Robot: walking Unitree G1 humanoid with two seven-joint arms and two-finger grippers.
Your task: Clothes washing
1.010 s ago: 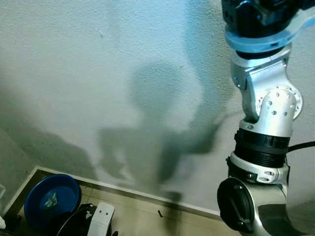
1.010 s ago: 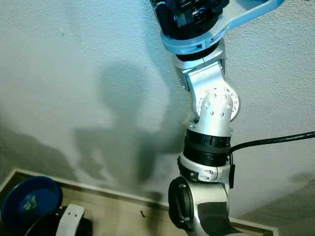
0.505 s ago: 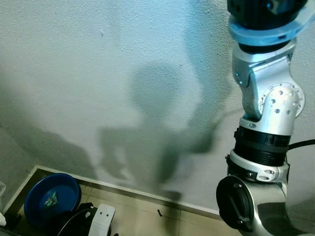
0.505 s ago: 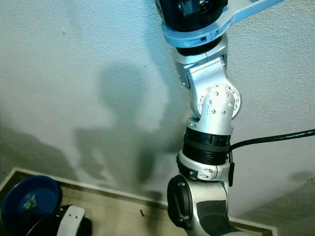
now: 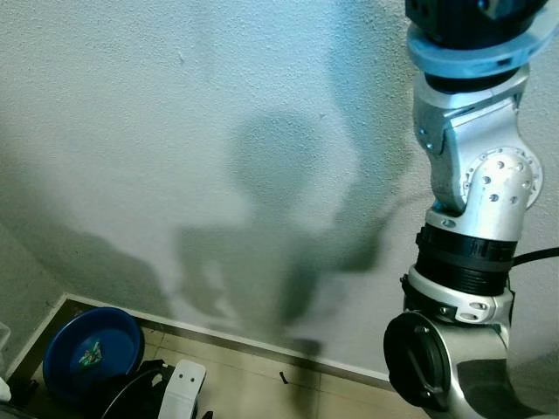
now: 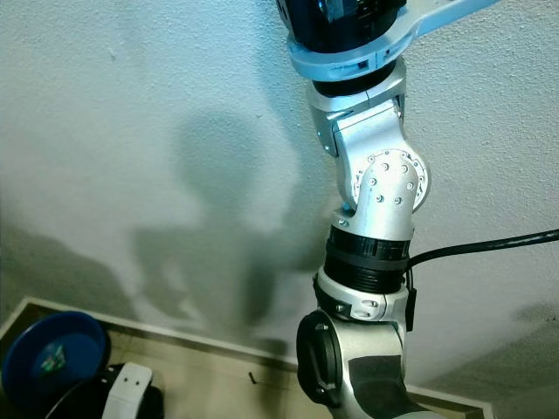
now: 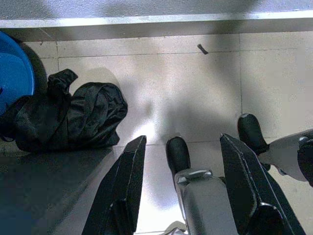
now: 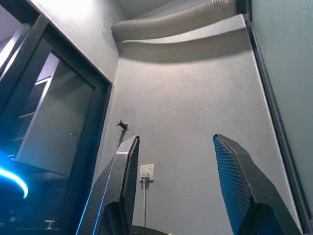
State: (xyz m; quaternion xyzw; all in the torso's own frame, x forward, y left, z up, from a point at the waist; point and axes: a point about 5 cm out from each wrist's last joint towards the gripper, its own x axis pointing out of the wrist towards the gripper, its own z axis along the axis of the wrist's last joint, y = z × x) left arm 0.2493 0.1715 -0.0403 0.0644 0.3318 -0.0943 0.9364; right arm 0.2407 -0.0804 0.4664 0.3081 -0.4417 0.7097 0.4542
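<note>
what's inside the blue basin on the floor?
The blue basin holds a small pale green patch on its bottom; too small to identify. Its lower edge is hidden behind dark clothes heaped beside it, below the open left gripper.

I can count one blue bowl [image 5: 92,351] on the floor. There is one pile of black clothes [image 7: 68,117] beside it. One ribbed hose [image 8: 181,22] runs up high, and one wall socket [image 8: 146,171] sits lower down.
</note>
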